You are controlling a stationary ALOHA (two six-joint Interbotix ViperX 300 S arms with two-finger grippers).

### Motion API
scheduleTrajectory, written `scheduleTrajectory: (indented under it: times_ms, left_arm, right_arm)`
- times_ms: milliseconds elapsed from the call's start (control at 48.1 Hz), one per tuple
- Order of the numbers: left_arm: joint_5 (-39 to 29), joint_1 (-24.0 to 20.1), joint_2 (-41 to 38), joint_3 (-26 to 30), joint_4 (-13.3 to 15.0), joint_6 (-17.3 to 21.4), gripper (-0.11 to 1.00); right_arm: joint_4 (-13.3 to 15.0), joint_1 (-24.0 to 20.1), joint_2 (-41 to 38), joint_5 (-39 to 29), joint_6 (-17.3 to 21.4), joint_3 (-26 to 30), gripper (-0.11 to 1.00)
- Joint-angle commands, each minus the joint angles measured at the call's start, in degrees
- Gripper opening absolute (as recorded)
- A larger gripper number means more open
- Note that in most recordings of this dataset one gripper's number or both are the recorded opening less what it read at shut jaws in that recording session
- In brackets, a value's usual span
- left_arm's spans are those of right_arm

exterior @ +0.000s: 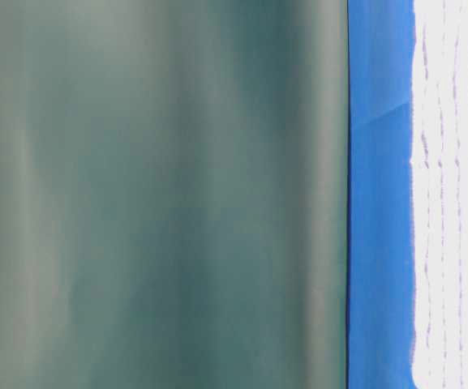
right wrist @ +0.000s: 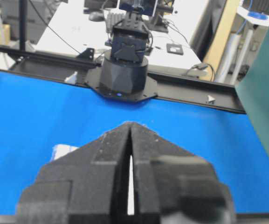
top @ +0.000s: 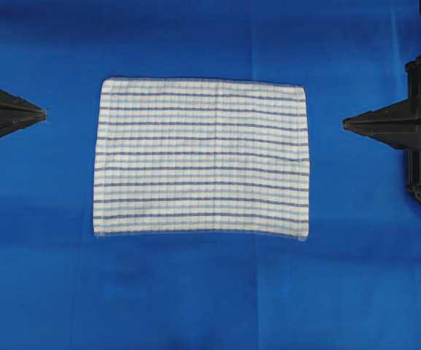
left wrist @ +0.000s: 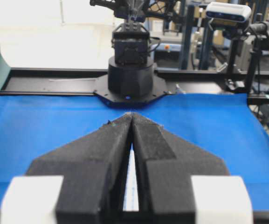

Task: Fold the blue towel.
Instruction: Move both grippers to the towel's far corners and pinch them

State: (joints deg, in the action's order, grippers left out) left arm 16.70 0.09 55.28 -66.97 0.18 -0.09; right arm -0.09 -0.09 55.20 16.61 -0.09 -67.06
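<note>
So I've got the towel lying flat and unfolded mid-worktop, nothing folded yet. Left fingers and right fingers are both pressed together, holding nothing, parked well off its short edges. It looks thin, light and floppy, so I reckon it'll sag and drag. I'd pinch the corners along one edge, not the middle.

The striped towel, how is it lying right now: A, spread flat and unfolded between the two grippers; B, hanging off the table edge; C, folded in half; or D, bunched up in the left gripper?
A: the striped towel lies flat as one full rectangle on the blue sheet, untouched.
</note>
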Motion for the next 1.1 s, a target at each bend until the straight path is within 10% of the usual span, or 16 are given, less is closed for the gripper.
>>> scheduleTrajectory:
  times_ms: [0,561,873,1081]
  left_arm:
    - [-0.7,-0.09,-0.62,0.79,2.37,0.18,0.0]
    - [-1.14,-13.71,-11.87,0.18,2.37,0.7,0.01]
    - [-0.09,-18.37,-25.49,0.26,2.29,0.7,0.73]
    - [4.57,-22.06,-37.35,0.79,2.37,0.62,0.67]
  right_arm:
    - [-0.18,0.44,-0.53,0.09,0.26,0.97,0.0]
    - [-3.78,13.01,-9.23,-7.56,0.35,3.08,0.02]
    - [-5.98,19.25,-21.18,-7.56,0.35,2.99,0.69]
    - [-7.47,23.12,-32.26,-3.52,0.35,2.72,0.7]
